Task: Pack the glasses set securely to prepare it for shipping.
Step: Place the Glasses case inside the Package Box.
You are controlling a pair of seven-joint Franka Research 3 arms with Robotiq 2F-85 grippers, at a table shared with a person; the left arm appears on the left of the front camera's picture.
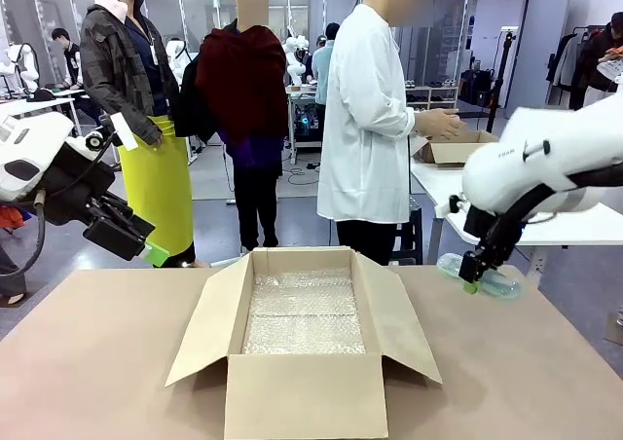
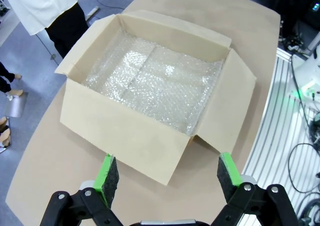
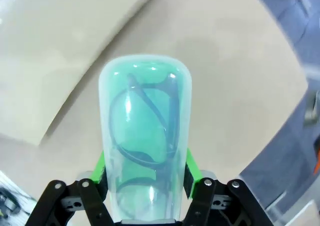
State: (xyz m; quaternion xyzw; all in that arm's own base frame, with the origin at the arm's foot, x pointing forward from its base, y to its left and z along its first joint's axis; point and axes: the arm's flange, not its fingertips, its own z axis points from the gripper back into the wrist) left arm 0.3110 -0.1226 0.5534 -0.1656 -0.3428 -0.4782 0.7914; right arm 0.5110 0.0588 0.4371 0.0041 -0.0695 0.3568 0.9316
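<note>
The counter (image 1: 97, 362) carries the open cardboard box (image 1: 292, 396) at its middle, lined with bubble wrap (image 1: 302, 313). My right claw (image 1: 474, 282) is clamped across the mint green case (image 3: 145, 136) at the counter's far right edge, so the box lies to my left. The case's long axis runs crosswise to my fingers. It is translucent, with dark-framed glasses showing inside. My left claw (image 2: 167, 170) hangs spread wide and empty, left of the box.

Front and left-wrist cameras both overlook box (image 1: 292, 396).
</note>
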